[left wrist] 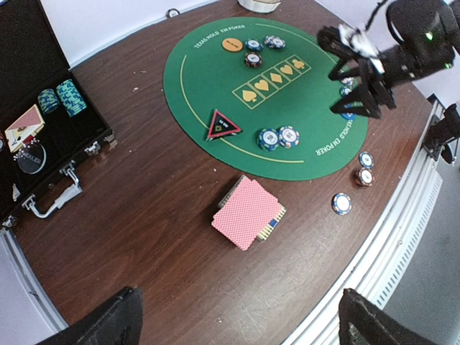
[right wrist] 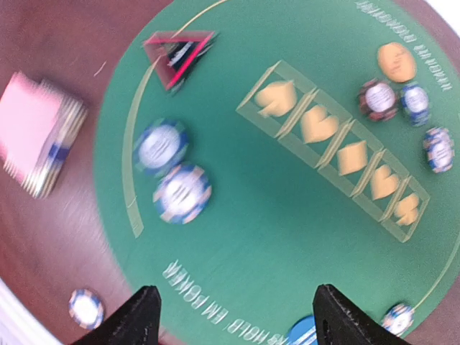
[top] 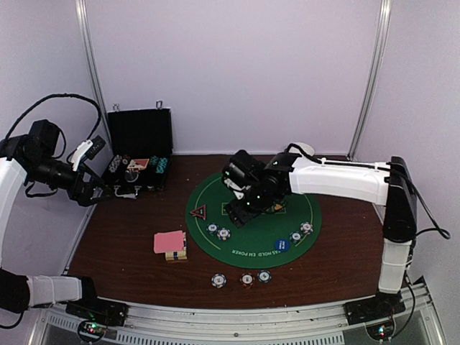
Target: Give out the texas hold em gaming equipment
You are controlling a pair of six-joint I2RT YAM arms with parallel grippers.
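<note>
Poker chips: the closest pair lies flat, edge to edge, on the green mat, ahead and left of the right gripper in its wrist view. That gripper hangs over the mat, jaws apart, nothing between them. The blue button shows low between its jaws in the wrist view, at the mat's near rim. Reads to me as between pieces, no pick committed. For a clean pick: chips are thin and flat on felt, so drop straight down with the fingertips right to the mat. Straddle one chip across its width, and take the outer one so the neighbour isn't dragged. Wrist view is blurred, so I'd let it settle before closing. Right arm reaches from its base across the table, forearm near level, wrist bent down toward the mat. Further out: red triangle at the mat's left edge, orange button with more chips at the far side, three chips off the mat by the near table edge, cards stacked on their box left of the mat. Left gripper is wide, empty, held high by the open case, well clear.
</note>
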